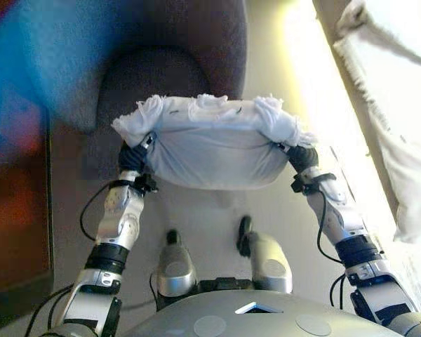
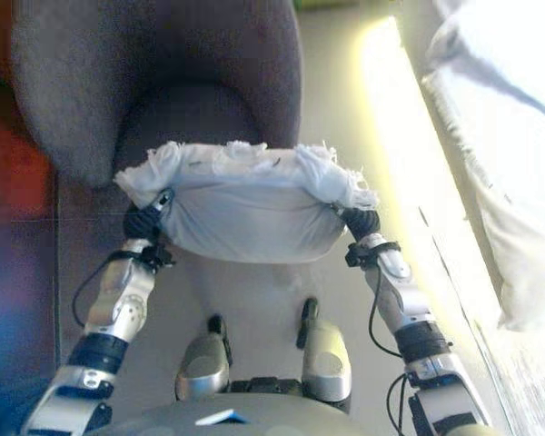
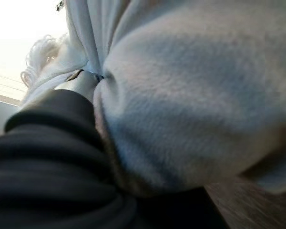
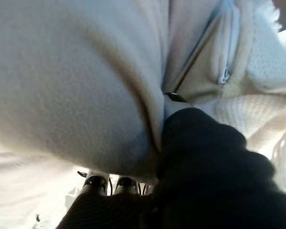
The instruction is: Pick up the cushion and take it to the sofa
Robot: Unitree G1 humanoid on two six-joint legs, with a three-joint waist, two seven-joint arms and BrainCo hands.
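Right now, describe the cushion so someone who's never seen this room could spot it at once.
Find the big grey armchair ahead of the robot. Just in front of its seat, a pale cushion hangs off the floor between the left hand and right hand. Its frilly white fringe along the top sets it apart from the white bedding at the right.

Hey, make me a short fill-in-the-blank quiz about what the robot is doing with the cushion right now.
1. The white cushion is carried between the left hand and the ____ hand.
2. The cushion is held above the ____, not resting on it.
3. Beyond the cushion stands a dark grey ____.

Missing words: right; floor; armchair
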